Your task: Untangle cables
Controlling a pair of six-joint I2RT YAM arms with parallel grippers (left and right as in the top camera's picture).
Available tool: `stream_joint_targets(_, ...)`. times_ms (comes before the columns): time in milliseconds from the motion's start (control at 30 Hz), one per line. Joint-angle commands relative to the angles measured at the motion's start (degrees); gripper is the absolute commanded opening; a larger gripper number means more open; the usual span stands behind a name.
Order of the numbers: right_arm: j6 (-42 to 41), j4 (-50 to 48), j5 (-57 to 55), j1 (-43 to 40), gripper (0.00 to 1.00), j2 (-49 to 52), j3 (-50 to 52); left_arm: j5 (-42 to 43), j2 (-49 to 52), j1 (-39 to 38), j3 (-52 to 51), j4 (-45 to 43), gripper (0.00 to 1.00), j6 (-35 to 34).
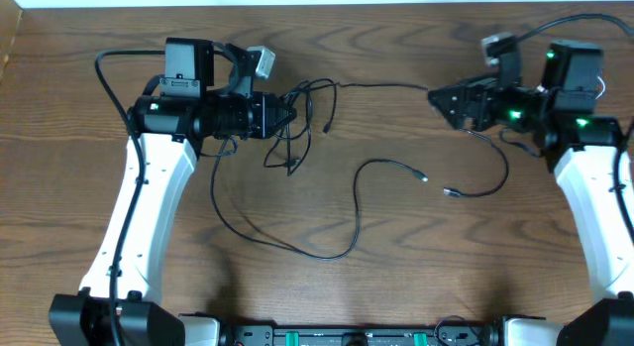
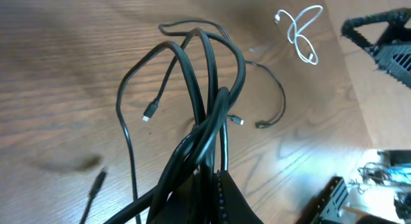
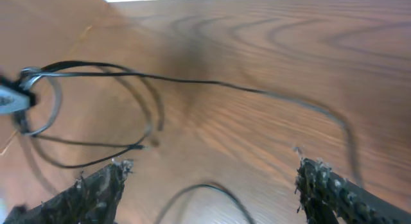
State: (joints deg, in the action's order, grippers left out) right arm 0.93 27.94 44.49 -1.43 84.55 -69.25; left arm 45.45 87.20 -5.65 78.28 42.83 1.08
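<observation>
Overhead view: counting two thin black flexible cables (image 1: 300, 125) on the brown wooden table (image 1: 466, 277), plus two grippers. Seeing both black cables snarled together at upper left-centre, bunched in the left gripper (image 1: 287, 114), which is clamped fully closed on them. Tracing one strand right to the right gripper (image 1: 441, 96), another looping down across mid-table. Reading the right gripper from its own wrist view: fingers (image 3: 96, 189) spread wide, nothing between them. Counting one thin white cable (image 2: 300, 33), loosely looped, flat on the table, apart from the black ones, near the right gripper; seen whole only in left wrist view. Counting four small plug ends (image 2: 149, 113) there, one blurred. Can't separate individual strands inside the snarl.
</observation>
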Motion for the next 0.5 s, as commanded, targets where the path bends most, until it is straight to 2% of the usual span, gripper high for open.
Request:
stream_joint_targets(0, 0.8, -0.9, 2.9, 3.8, 0.8, -1.0, -0.4, 4.3, 0.8, -1.5, 0.7, -0.3, 0.07, 4.5)
stream_joint_targets(100, -0.1, -1.9, 2.8, 6.4, 0.78, -1.0, -0.4, 5.4, 1.1, -3.1, 0.7, 0.0, 0.07, 7.2)
stream_joint_targets(200, -1.3, -3.4, 2.8, 9.2, 0.8, -1.0, -0.4, 9.6, 1.4, -5.6, 0.7, 1.3, 0.07, 14.2)
stream_joint_targets(333, -2.0, -4.0, 2.4, 11.3, 0.79, -1.0, -0.4, 9.6, 1.5, -8.7, 0.7, 2.1, 0.07, 19.0)
stream_joint_targets(400, -7.7, -3.7, -0.5, 12.0, 0.75, -0.9, -0.4, 9.6, 1.5, -10.2, 0.7, 2.1, 0.07, 20.5)
stream_joint_targets(467, -18.8, -1.5, -6.6, 12.3, 0.75, -0.9, -0.3, 9.4, 1.5, -11.6, 0.7, 2.0, 0.07, 22.4)
